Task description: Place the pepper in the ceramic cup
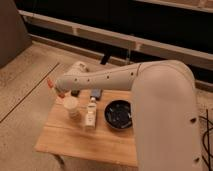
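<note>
My gripper [56, 90] is at the end of the white arm, over the table's far left corner. It is shut on the pepper [50, 84], a slim orange-red piece sticking out up and to the left of the fingers. The ceramic cup [71, 106] stands upright on the wooden table [65, 140], just below and to the right of the gripper. The pepper is in the air, above and left of the cup's rim, apart from it.
A small white bottle [91, 113] stands right of the cup. Further right is a wide black bowl [119, 114]. Two dark flat objects [96, 93] lie near the table's back edge under the arm. The arm crosses over the table from the right.
</note>
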Controlling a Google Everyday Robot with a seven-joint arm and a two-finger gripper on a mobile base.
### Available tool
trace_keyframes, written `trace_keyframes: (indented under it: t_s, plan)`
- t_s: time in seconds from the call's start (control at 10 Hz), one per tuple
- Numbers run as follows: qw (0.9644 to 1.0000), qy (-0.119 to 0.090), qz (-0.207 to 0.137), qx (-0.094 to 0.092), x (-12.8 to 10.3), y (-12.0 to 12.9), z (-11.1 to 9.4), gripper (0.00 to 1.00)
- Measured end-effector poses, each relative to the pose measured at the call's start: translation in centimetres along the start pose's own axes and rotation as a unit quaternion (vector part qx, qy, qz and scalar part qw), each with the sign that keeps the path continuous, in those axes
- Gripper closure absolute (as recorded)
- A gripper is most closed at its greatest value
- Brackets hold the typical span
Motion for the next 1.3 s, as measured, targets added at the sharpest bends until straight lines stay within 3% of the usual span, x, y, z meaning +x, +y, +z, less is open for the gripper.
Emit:
trace_keyframes:
  t_s: [0.2,0.4,0.9,1.3]
  plan:
    - [0.9997,0.013,0.006,0.019,0.9,-1.0,-0.4,1.0]
    - [0.9993,0.019,0.019,0.025,1.8,-1.2,-0.3,1.0]
    - [0.9982,0.033,0.045,0.02,3.8,0.1,1.4,1.0]
    - [0.9976,0.031,0.055,0.028,4.3,-0.3,1.3,1.0]
